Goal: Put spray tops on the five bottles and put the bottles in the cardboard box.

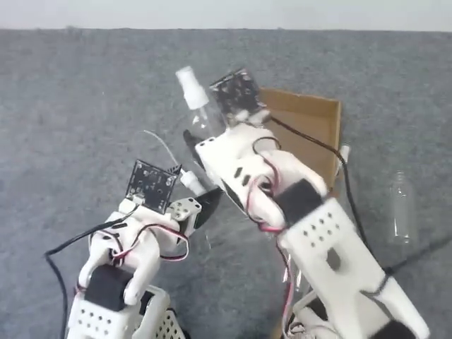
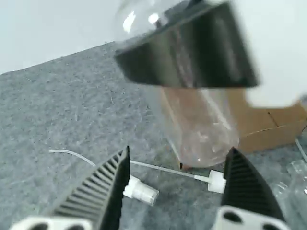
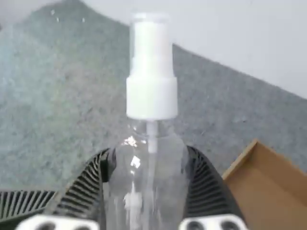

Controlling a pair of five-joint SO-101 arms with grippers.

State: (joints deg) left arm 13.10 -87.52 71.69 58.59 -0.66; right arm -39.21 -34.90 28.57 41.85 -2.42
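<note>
My right gripper (image 3: 148, 158) is shut on a clear bottle (image 3: 146, 182) that carries a white spray top (image 3: 151, 72). In the high view that bottle (image 1: 201, 116) stands tilted above the carpet just left of the cardboard box (image 1: 311, 123), held by the right gripper (image 1: 206, 141). My left gripper (image 2: 180, 155) is open, raised, just under the held bottle (image 2: 196, 124). Two loose spray tops (image 2: 141, 190) (image 2: 217, 182) with thin tubes lie on the carpet below its fingers. The left gripper (image 1: 201, 201) is above a loose top (image 1: 192, 181).
A bare clear bottle (image 1: 401, 208) lies on the grey carpet right of the box. Another clear bottle (image 2: 298, 178) shows near the box's corner (image 2: 268, 124). Black cables run past the box and the arms' bases. Open carpet lies to the left and far side.
</note>
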